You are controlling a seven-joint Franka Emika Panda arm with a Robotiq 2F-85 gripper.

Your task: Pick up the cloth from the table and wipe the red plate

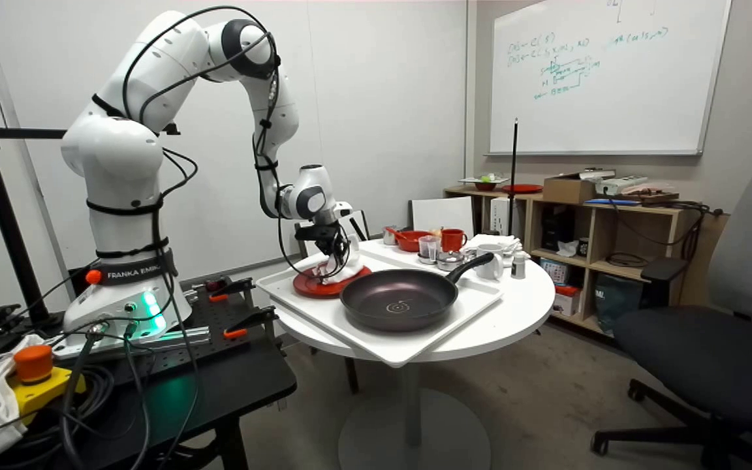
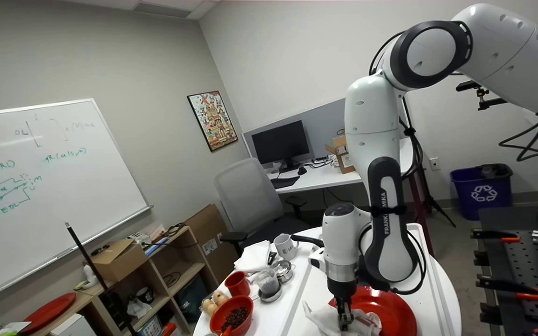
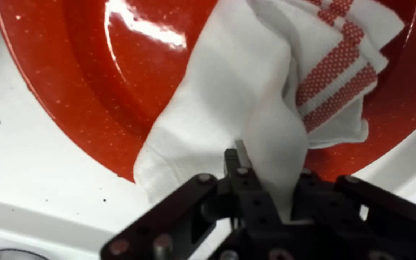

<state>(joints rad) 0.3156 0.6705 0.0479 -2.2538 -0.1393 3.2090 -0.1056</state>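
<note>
The cloth, white with red stripes, lies bunched on the red plate and partly over its rim in the wrist view (image 3: 226, 90). It also shows in both exterior views (image 1: 351, 261) (image 2: 318, 319). The shiny round red plate (image 3: 85, 72) sits on a white tray and shows in both exterior views (image 1: 307, 287) (image 2: 392, 310). My gripper (image 3: 271, 162) points down over the plate, its fingers closed on a raised fold of cloth. The right fingertip is partly hidden behind the fold. The gripper also shows in both exterior views (image 1: 331, 251) (image 2: 344, 319). The round white table (image 1: 529, 320) stands under the tray.
A dark pan (image 1: 399, 300) sits on the white tray (image 1: 386, 349), close beside the plate, its handle pointing away. A red bowl (image 2: 234, 317), red cup (image 2: 237, 283), glass (image 1: 428, 248), white mug (image 1: 490, 261) and folded white napkins (image 2: 253, 256) stand at the table's far side.
</note>
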